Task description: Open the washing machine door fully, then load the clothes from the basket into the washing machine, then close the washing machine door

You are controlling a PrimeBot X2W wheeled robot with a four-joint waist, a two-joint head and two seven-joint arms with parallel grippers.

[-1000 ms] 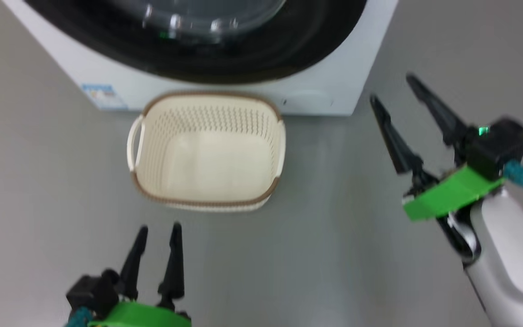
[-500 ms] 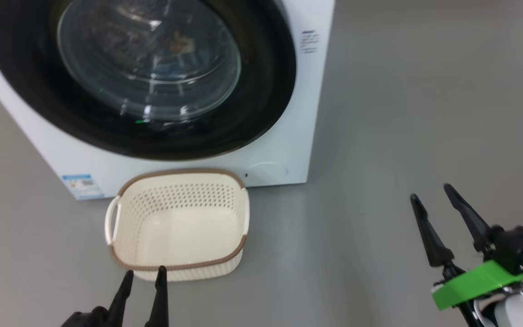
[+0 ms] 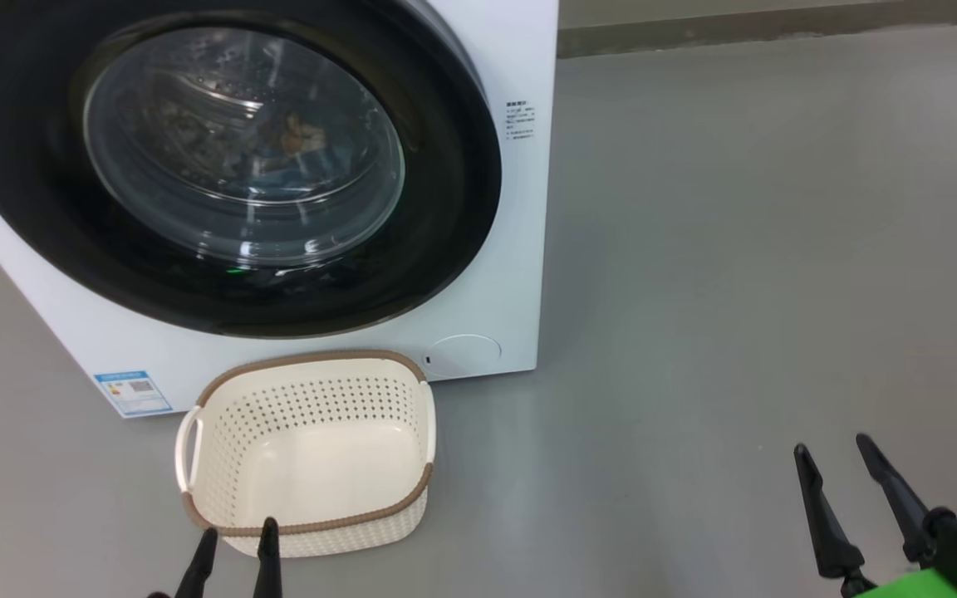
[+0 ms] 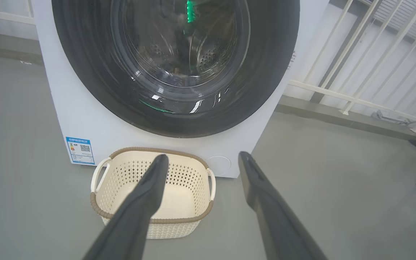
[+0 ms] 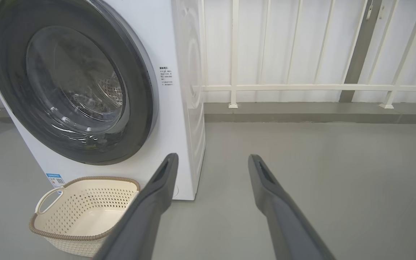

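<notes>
Left gripper (image 3: 236, 538): low at the bottom edge of the head view, fingers pointing up toward the near rim of the basket (image 3: 312, 359). In the left wrist view the left gripper (image 4: 203, 157) has its two fingers spread, with nothing between them.

Right gripper (image 3: 832, 450): at the lower right of the head view, over bare grey floor (image 3: 736, 291) and well apart from the basket. Its fingers are spread and hold nothing.

The basket stands upright on the floor, just in front of the washing machine (image 3: 520, 249), between the blue label sticker (image 3: 134, 392) and the small round hatch (image 3: 464, 350). Its perforated walls and plain cream bottom are in full view.

The washing machine door (image 3: 445, 208) lies flush against the machine front. Behind its glass, inside the drum, the clothes (image 3: 292, 143) show as a dim blue and orange-brown patch.
</notes>
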